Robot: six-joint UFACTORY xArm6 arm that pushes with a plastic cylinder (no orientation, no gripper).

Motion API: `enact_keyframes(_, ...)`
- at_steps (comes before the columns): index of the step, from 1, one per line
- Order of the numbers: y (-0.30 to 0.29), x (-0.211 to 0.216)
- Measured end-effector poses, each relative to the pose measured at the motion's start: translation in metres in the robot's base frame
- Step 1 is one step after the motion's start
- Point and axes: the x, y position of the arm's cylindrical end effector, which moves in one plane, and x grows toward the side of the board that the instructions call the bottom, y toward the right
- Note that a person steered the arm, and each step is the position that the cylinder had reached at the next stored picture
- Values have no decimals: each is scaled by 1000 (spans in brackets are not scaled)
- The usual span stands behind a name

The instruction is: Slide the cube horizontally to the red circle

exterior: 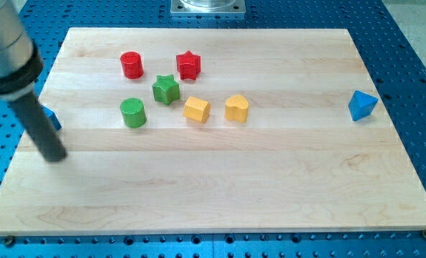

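My tip (54,155) rests on the wooden board (220,186) near its left edge, at the end of the dark rod. A blue block (53,117) sits just behind the rod at the board's left edge, mostly hidden; its shape cannot be made out. The red circle (132,64) stands at the upper left, well to the view's upper right of my tip. A blue triangular block (362,105) sits far at the view's right, tilted on a corner.
A red star (188,65) sits right of the red circle. A green star (166,89) and a green cylinder (133,112) lie below them. A yellow hexagon-like block (196,109) and a yellow heart (236,108) sit mid-board.
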Motion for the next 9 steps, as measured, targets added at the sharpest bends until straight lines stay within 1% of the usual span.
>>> enact_keyframes(1, -54, -15)
enact_keyframes(2, -46, -70)
enact_keyframes(3, -29, -94)
enact_keyframes(4, -18, -75)
enact_keyframes(5, -13, -41)
enact_keyframes(6, 12, -71)
enact_keyframes(7, 17, -111)
enact_keyframes(8, -6, -136)
enact_keyframes(9, -7, -136)
